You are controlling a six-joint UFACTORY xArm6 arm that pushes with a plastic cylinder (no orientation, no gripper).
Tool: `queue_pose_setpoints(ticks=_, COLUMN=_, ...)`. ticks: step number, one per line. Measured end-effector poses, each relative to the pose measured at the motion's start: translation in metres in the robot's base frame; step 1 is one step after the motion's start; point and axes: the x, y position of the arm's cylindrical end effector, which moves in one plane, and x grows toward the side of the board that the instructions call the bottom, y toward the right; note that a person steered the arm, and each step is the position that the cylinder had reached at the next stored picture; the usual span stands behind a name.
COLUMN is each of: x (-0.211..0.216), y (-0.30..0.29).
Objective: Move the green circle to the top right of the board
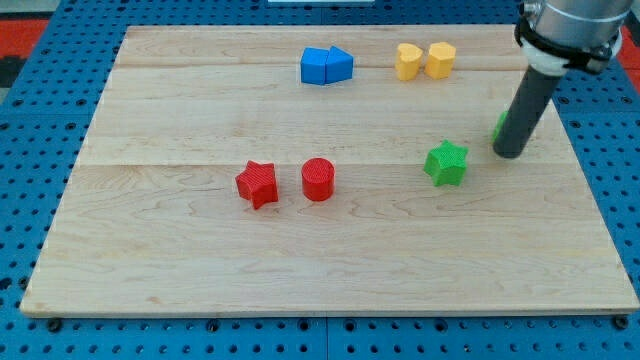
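Observation:
The green circle (498, 127) shows only as a sliver at the view's right, mostly hidden behind my rod. My tip (508, 154) rests on the board right at the circle's lower side, touching or nearly touching it. A green star (446, 163) lies just to the left of my tip, apart from it.
A red star (257, 184) and a red circle (318, 179) sit near the board's middle left. Two blue blocks (326, 66) touch each other at the top centre. Two yellow blocks (424, 60) sit at the top right. The wooden board (200, 270) lies on blue pegboard.

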Motion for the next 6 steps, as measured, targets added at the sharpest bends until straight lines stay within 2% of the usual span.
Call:
queue_pose_setpoints(ticks=2, x=-0.065, y=-0.003)
queue_pose_setpoints(ticks=3, x=-0.011, y=-0.032)
queue_pose_setpoints(ticks=4, x=-0.020, y=0.030)
queue_pose_setpoints(ticks=5, x=-0.050, y=0.052)
queue_pose_setpoints(ticks=6, x=-0.078, y=0.035)
